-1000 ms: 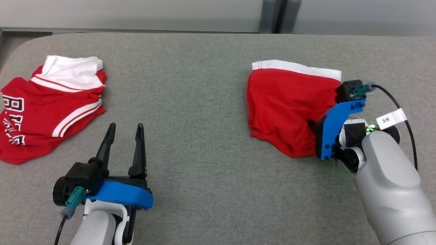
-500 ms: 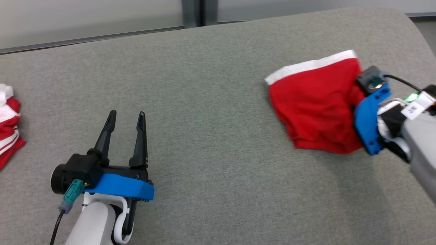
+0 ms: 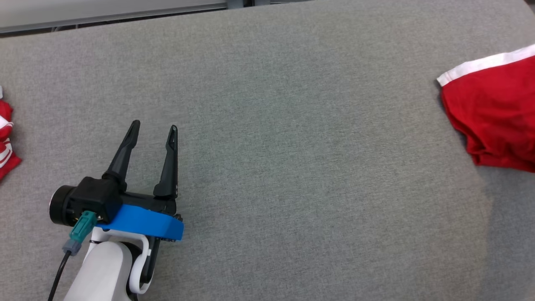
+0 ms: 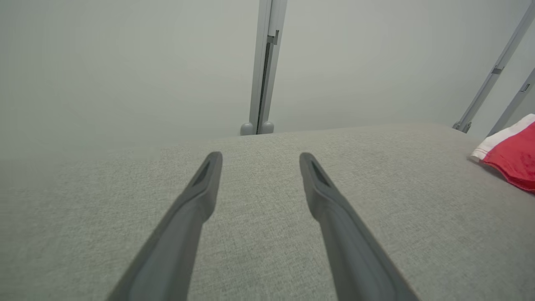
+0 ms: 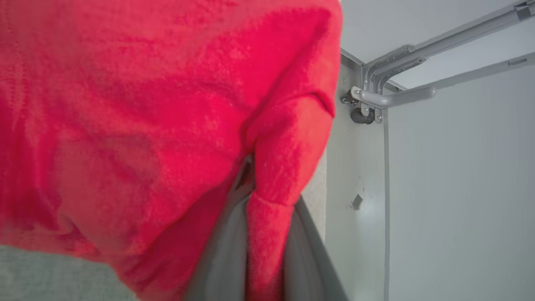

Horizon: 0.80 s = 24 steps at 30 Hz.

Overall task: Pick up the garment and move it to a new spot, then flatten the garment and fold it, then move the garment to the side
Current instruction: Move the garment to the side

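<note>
Surface (image 3: 292, 125): covered in grey woven cloth, matt, finely rough. Garment (image 3: 493, 121), at the right edge: red knit cloth, soft and fuzzy, trimmed with a white band. Left gripper (image 3: 154, 125): fingers (image 3: 168, 167) moulded in smooth matt black plastic; blue bracket (image 3: 142, 225) faintly glossy.

A grey fabric counter (image 3: 292, 125) carries a red-and-white striped cloth (image 3: 5, 159) at the head view's left edge; a grey post (image 4: 263, 62) stands behind it.
</note>
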Motion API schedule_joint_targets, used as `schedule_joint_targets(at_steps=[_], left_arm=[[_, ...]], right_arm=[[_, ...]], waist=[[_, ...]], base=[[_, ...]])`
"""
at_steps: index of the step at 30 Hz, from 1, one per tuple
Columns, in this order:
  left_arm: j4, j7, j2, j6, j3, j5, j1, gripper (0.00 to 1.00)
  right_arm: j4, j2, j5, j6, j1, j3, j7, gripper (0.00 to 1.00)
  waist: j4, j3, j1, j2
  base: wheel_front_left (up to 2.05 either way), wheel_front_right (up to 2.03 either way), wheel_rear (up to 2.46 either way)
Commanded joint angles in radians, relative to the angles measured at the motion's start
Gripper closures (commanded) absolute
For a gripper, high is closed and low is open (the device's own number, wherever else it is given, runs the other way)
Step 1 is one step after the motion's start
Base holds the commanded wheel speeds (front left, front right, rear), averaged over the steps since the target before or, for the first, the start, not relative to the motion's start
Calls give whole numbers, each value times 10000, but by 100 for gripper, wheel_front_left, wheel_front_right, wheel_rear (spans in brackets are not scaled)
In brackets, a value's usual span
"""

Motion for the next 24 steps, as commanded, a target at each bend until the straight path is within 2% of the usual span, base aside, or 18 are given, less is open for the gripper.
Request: schedule_joint_targets(at_steps=[1, 2, 3, 4, 9, 15, 19, 24], left_arm=[[-149, 71, 82, 65, -22, 44, 35, 0], [-203, 112, 120, 68, -21, 28, 78, 0], [-245, 116, 143, 69, -21, 22, 113, 0], [-291, 153, 154, 81, -31, 17, 138, 0], [-230, 79, 20, 158, -78, -53, 223, 0], [366, -288, -254, 220, -41, -296, 521, 0], [835, -503, -441, 280, 60, -478, 873, 0], [1258, -678, -456, 388, 330, -579, 1471, 0]], right_arm=[[344, 87, -176, -2, -245, -241, -239, 100], [519, 169, -265, -2, -294, -407, -423, 100], [672, 237, -404, -2, -350, -536, -582, 74], [867, 298, -553, -2, -382, -656, -699, 0], [1636, 714, -1062, -2, -443, -1462, -1514, 0], [2100, 1424, -1282, -1, 254, -2653, -3185, 0], [1759, 2212, -1315, -2, 1063, -3239, -4249, 0], [259, 3384, -1388, -1, 2579, -3901, -4712, 0]], waist=[[91, 103, 0, 0], [100, 125, 0, 0], [108, 134, 0, 0], [119, 133, 0, 0], [264, -179, 0, 0], [699, -1241, 0, 0], [1038, -2040, 0, 0], [1281, -2816, 0, 0]], base=[[0, 0, 0], [0, 0, 0], [0, 0, 0], [0, 0, 0], [0, 0, 0], [0, 0, 0], [0, 0, 0], [0, 0, 0]])
